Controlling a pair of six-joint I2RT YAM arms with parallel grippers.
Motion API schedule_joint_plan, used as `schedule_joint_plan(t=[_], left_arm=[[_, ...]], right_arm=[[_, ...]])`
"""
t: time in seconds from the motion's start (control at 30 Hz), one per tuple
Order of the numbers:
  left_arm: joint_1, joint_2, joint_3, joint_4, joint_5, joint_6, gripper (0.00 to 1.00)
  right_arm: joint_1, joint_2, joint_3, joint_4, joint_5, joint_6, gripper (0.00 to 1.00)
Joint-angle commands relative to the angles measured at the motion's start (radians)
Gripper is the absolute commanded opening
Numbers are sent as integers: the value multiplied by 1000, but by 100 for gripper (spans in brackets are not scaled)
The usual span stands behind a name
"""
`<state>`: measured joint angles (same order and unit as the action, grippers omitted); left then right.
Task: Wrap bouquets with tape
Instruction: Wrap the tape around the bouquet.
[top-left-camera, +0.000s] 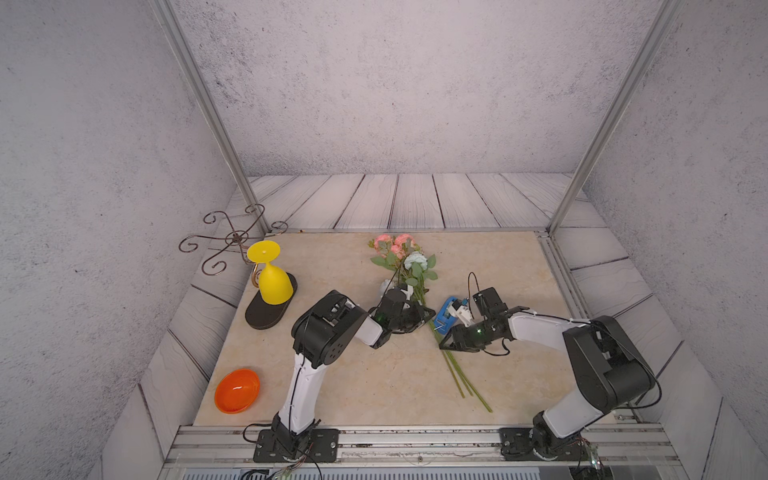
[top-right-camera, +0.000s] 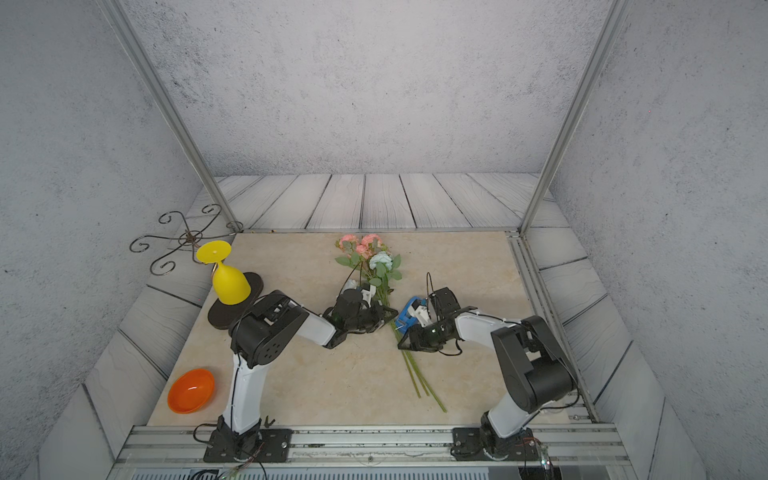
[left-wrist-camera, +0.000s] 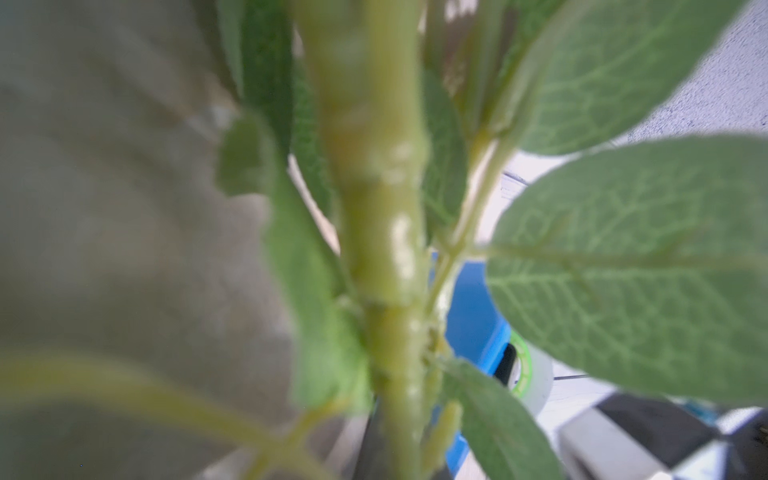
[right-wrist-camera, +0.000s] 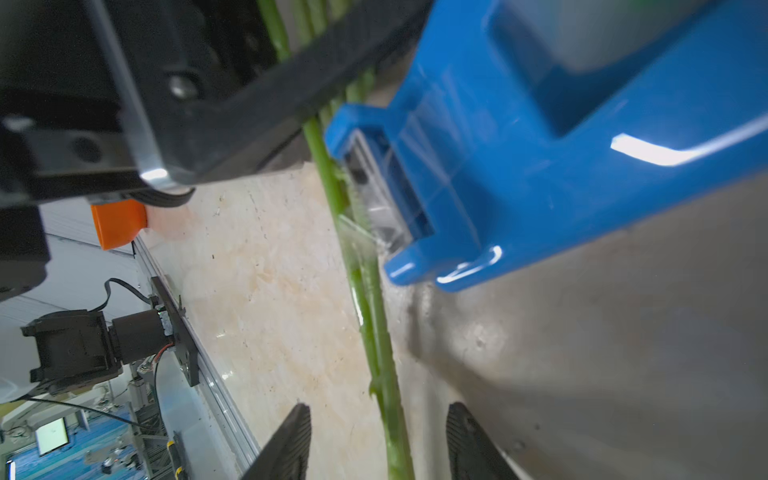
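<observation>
Grey rough-plaster walls (top-left-camera: 395, 83) on three sides. Two aluminium frame posts (top-left-camera: 210, 116) slant up from back corners of worktop (top-left-camera: 374, 374), a beige marble-look slab. Pale wood-plank panels (top-left-camera: 415, 199) surround it. Aluminium rail (top-left-camera: 415, 440) along front edge. Light even, shadows soft. Right wrist view: blurred room beyond, blue floor (right-wrist-camera: 62, 465), lit screen (right-wrist-camera: 52, 436).

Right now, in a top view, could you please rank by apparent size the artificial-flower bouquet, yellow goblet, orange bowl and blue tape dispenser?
Flower bouquet
Yellow goblet and orange bowl, too alike to rank
Blue dispenser, partly hidden
</observation>
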<state>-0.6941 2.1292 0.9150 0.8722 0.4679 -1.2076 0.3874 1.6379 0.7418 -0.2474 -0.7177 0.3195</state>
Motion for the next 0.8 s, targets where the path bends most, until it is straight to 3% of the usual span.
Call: schedule_joint_plan(t=[0.0, 0.23, 0.43, 0.53, 0.6, 0.67, 0.77], left_arm=[[-1, -13, -16, 58, -26, 47, 0], [0, 6, -60, 251, -57, 10, 0], [2, 14, -36, 262, -50, 3, 0], [1, 19, -46, 290, -65, -3, 0], [1, 14, -64, 311, -91, -10, 0], [1, 8, -76, 331, -103, -7, 0], [1, 7, -92, 359, -114, 1, 0]], right_arm=[[-4, 60, 36, 37, -2, 1, 54], [-2, 130, 88, 61, -32, 7, 47], [-2, 100, 4, 153, 42, 61, 39], [1, 108, 16, 144, 13, 61, 37], [4, 116, 23, 139, 13, 59, 30], [4, 114, 29, 120, 44, 47, 16], [13, 81, 43, 54, 146, 20, 7]])
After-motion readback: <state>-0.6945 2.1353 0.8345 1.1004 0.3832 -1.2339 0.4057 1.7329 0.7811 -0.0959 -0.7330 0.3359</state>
